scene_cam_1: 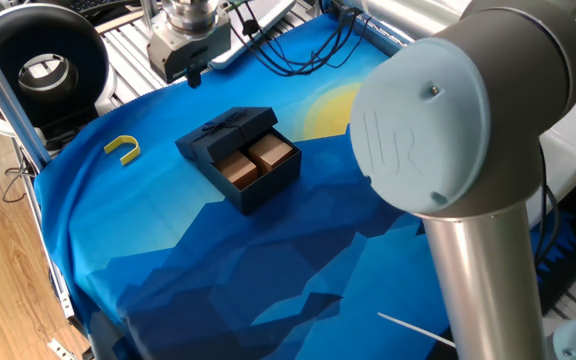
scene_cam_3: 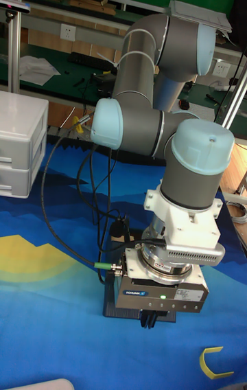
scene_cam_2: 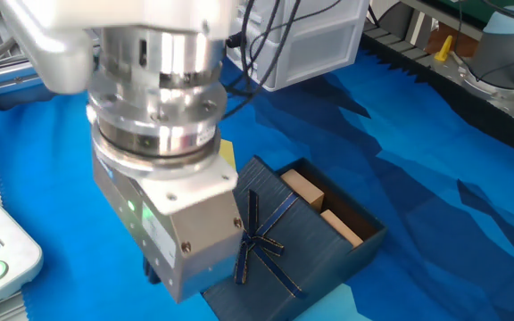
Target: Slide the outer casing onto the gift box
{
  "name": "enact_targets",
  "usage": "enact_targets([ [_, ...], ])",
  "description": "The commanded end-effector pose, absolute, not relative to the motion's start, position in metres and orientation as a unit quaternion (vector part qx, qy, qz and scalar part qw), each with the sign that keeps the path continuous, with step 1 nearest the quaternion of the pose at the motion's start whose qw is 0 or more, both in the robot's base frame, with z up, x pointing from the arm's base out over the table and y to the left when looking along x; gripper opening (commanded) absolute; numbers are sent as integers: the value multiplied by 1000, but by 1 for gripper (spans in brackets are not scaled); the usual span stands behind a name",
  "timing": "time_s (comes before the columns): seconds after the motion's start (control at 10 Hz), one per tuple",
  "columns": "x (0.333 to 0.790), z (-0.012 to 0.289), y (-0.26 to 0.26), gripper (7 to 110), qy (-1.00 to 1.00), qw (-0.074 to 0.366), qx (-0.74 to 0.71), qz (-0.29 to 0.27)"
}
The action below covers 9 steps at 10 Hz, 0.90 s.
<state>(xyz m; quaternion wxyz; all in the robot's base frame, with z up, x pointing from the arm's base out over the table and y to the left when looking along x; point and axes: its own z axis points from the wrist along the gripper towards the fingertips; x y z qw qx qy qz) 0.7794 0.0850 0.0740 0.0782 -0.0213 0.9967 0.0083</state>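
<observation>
The gift box (scene_cam_1: 268, 172), a navy tray showing two tan blocks (scene_cam_1: 254, 160), sits mid-table on the blue cloth. The outer casing (scene_cam_1: 224, 130) with its ribbon bow covers the tray's rear part, leaving the blocks bare. In the other fixed view, casing (scene_cam_2: 270, 234) and blocks (scene_cam_2: 324, 207) lie just right of my gripper (scene_cam_2: 154, 272). My gripper (scene_cam_1: 192, 78) hovers behind the casing's closed end, apart from it. The tall fixed view shows my gripper (scene_cam_3: 152, 322) hiding most of the box (scene_cam_3: 112, 307). Its dark fingers are too small to judge.
A yellow U-shaped piece (scene_cam_1: 122, 149) lies left of the box. A black round device (scene_cam_1: 40, 62) and cables (scene_cam_1: 298, 40) sit at the back. A white box (scene_cam_2: 306, 36) stands beyond the cloth, and white drawers (scene_cam_3: 20, 146) stand on the cloth's edge. The arm's elbow (scene_cam_1: 448, 130) fills the right foreground.
</observation>
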Motion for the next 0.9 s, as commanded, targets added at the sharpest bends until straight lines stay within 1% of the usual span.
enact_targets([
  [0.0, 769, 65, 90, 7, 998, 66, -17, 6],
  [0.1, 762, 66, 87, 7, 999, 51, -17, 1],
  [0.3, 721, 65, 83, 7, 999, -31, -14, -7],
  [0.4, 711, 66, 81, 7, 999, -50, -11, -10],
  [0.6, 712, 66, 88, 7, 999, -49, -6, 5],
  [0.8, 734, 64, 95, 7, 1000, -6, -7, 17],
])
